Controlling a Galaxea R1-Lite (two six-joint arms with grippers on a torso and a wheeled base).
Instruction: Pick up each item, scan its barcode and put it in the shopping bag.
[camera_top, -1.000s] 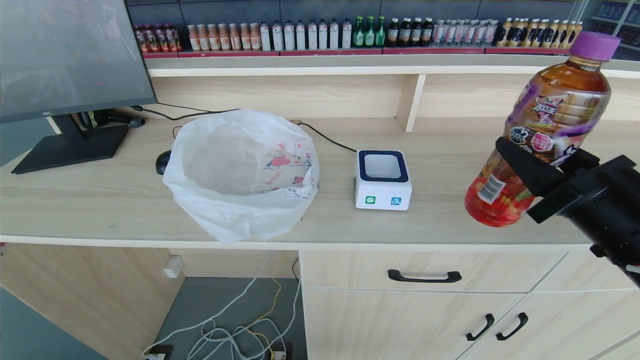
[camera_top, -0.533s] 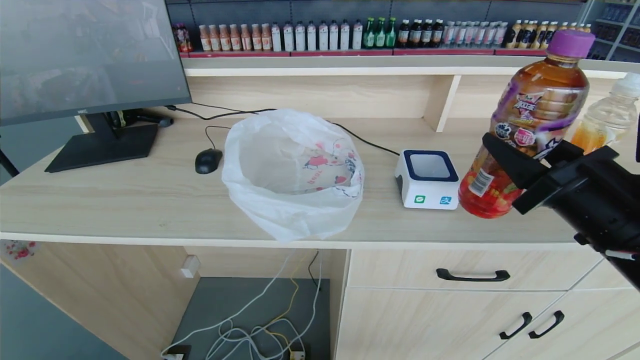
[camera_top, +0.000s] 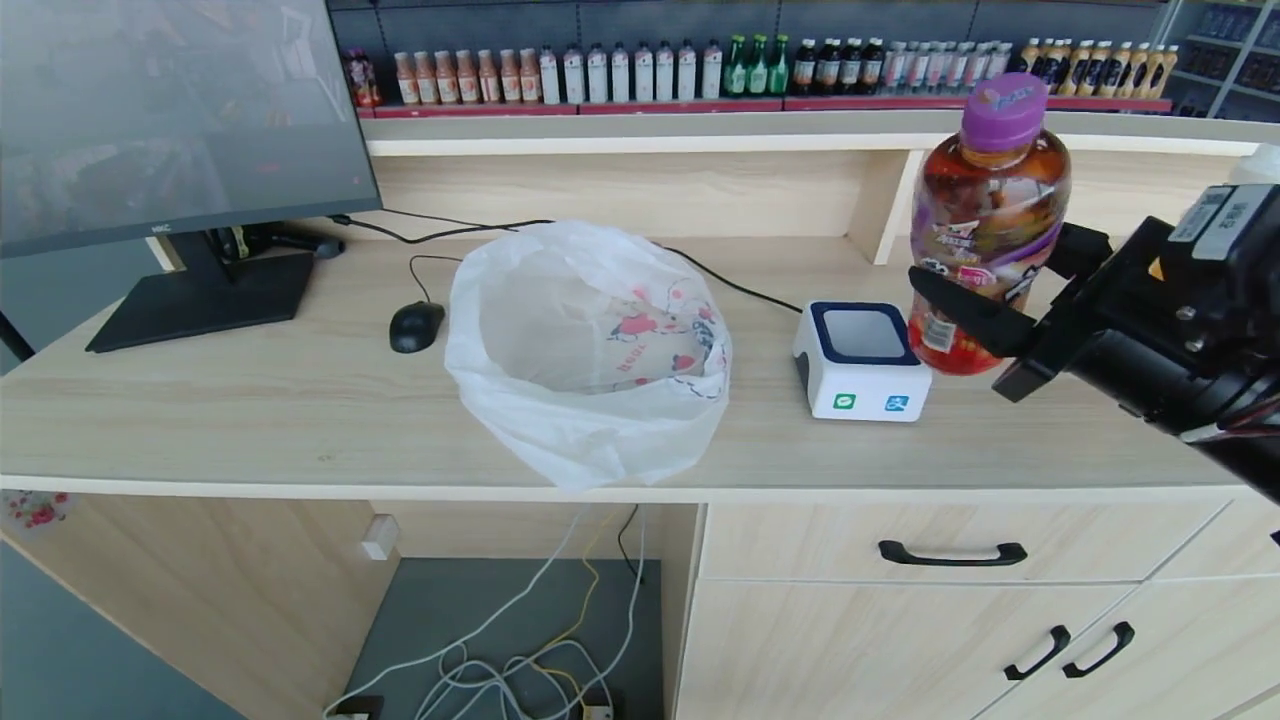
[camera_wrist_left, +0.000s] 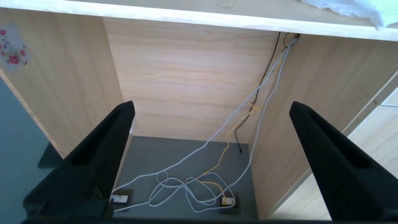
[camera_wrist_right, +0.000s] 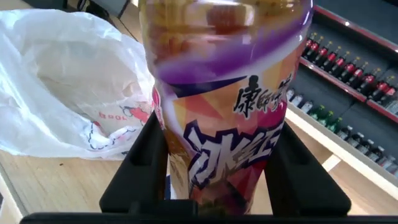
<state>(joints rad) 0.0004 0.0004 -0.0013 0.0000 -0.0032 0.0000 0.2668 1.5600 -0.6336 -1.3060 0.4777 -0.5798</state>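
My right gripper (camera_top: 1010, 290) is shut on a tea bottle (camera_top: 985, 235) with a purple cap and purple label, held upright just right of the white barcode scanner (camera_top: 862, 360), in the air above the counter. In the right wrist view the tea bottle (camera_wrist_right: 227, 99) stands between the black fingers (camera_wrist_right: 140, 168). The white plastic shopping bag (camera_top: 590, 345) stands open on the counter, left of the scanner. My left gripper (camera_wrist_left: 217, 155) hangs open below the counter, over the floor cables.
A monitor (camera_top: 170, 110) and a black mouse (camera_top: 415, 325) stand on the counter's left. A cable (camera_top: 730, 285) runs behind the bag to the scanner. A shelf divider (camera_top: 890, 205) rises behind the scanner. Drink bottles (camera_top: 760, 65) line the back shelf.
The head camera has swung left. My right gripper has carried the tea bottle leftward and away, from in front of the counter edge to right beside the scanner, turning it more upright.
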